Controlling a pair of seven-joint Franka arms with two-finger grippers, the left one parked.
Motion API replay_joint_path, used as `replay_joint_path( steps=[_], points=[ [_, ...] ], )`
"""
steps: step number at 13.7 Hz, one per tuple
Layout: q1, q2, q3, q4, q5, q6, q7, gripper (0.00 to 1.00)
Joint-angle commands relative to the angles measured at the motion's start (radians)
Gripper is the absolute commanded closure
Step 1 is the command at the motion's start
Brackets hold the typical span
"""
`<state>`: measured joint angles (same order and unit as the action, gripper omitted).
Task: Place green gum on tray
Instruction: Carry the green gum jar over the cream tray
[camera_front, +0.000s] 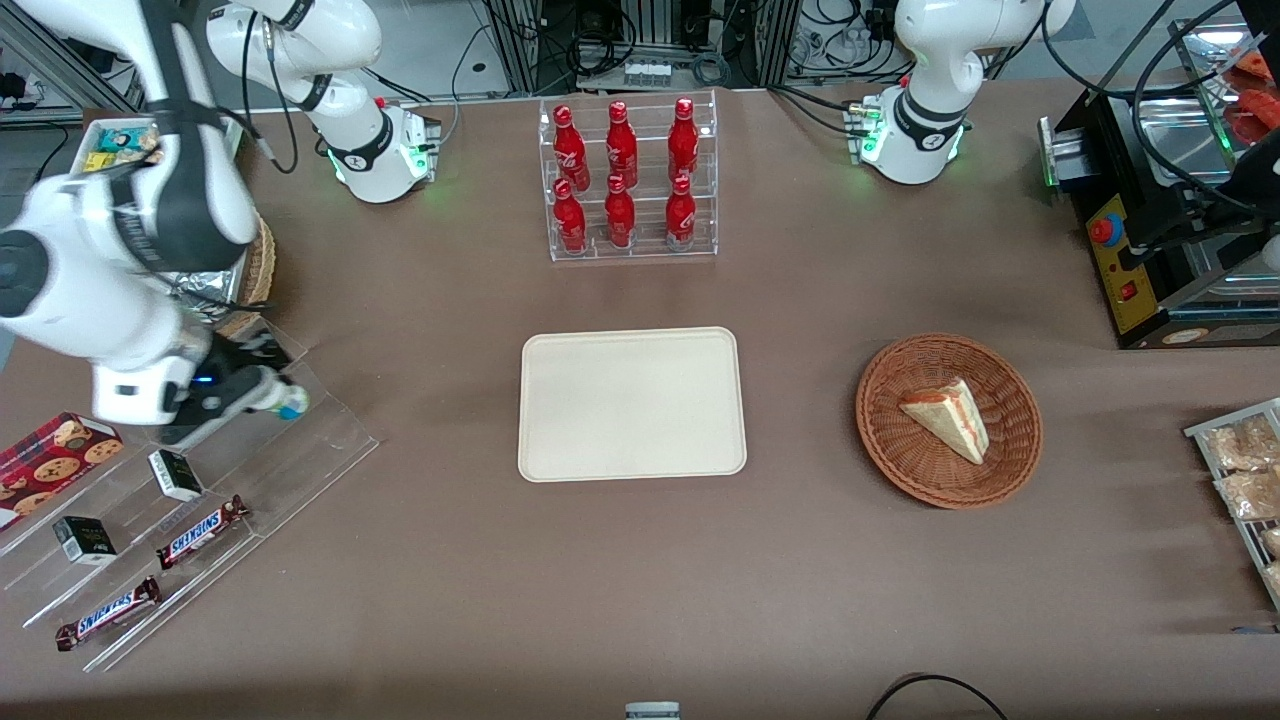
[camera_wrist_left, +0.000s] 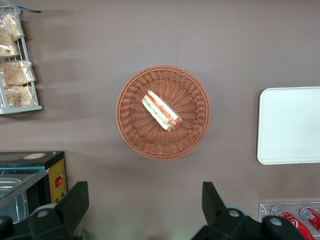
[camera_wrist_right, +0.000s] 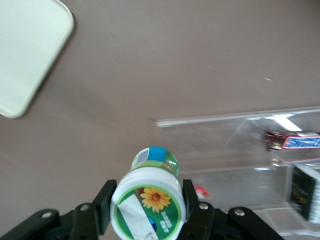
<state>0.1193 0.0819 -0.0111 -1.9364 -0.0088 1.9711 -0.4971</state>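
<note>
My right gripper (camera_front: 272, 392) hangs over the clear acrylic display rack (camera_front: 300, 440) at the working arm's end of the table. It is shut on the green gum (camera_wrist_right: 148, 205), a small white bottle with a green-and-white lid bearing a yellow flower; both fingers (camera_wrist_right: 104, 202) press its lid. The bottle is lifted above the rack. In the front view only its blue-green end (camera_front: 292, 404) shows past the fingers. The cream-beige tray (camera_front: 632, 403) lies flat mid-table with nothing on it. Its corner also shows in the right wrist view (camera_wrist_right: 30, 55).
The rack holds Snickers bars (camera_front: 200, 531) and small dark boxes (camera_front: 176, 474); a cookie box (camera_front: 55, 455) lies beside it. A clear stand of red bottles (camera_front: 625, 180) is farther from the camera than the tray. A wicker basket (camera_front: 1010, 450) with a sandwich sits toward the parked arm.
</note>
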Motion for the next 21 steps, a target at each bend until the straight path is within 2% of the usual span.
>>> replay_joint_path(
  steps=[1, 5, 12, 14, 17, 21],
  points=[
    [0.113, 0.053, -0.009, 0.063, -0.007, -0.020, 0.205, 1.00],
    [0.288, 0.151, -0.009, 0.163, -0.005, -0.017, 0.518, 1.00],
    [0.500, 0.375, -0.009, 0.335, 0.007, 0.057, 1.012, 1.00],
    [0.528, 0.441, -0.009, 0.407, 0.009, 0.071, 1.099, 1.00],
    [0.568, 0.533, -0.009, 0.502, 0.076, 0.078, 1.193, 1.00],
    [0.603, 0.596, -0.009, 0.504, 0.084, 0.178, 1.256, 1.00]
  ],
)
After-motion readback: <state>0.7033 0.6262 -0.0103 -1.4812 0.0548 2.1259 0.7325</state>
